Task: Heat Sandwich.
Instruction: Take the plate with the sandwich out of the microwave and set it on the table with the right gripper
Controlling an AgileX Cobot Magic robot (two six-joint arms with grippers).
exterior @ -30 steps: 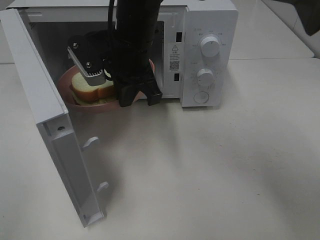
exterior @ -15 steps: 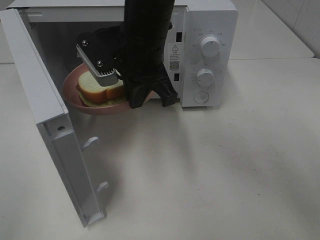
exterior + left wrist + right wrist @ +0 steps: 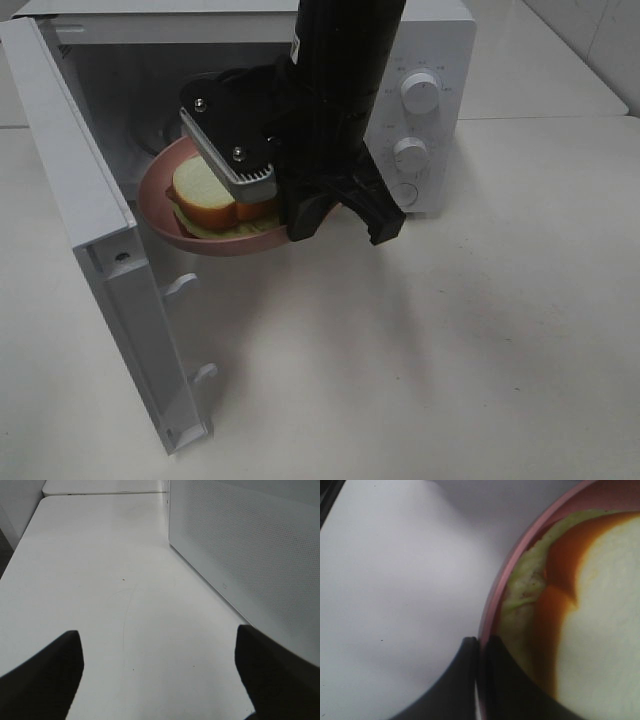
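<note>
White desk (image 3: pixel 450 330) carries an open microwave (image 3: pixel 420 110); the right gripper (image 3: pixel 481 680) pinches the pink plate (image 3: pixel 200 240) rim, sandwich (image 3: pixel 205 190) aboard, at the doorway; left gripper (image 3: pixel 160 675) gapes wide, idle; judging the step as plate transfer, next keep it level.

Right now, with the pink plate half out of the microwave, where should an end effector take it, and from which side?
Probably by the rim of the pink plate, from the open front of the microwave. The rim is thin, raised and bare there, while the sandwich fills the middle. The right end effector is shut on that rim, one finger on each side.
</note>
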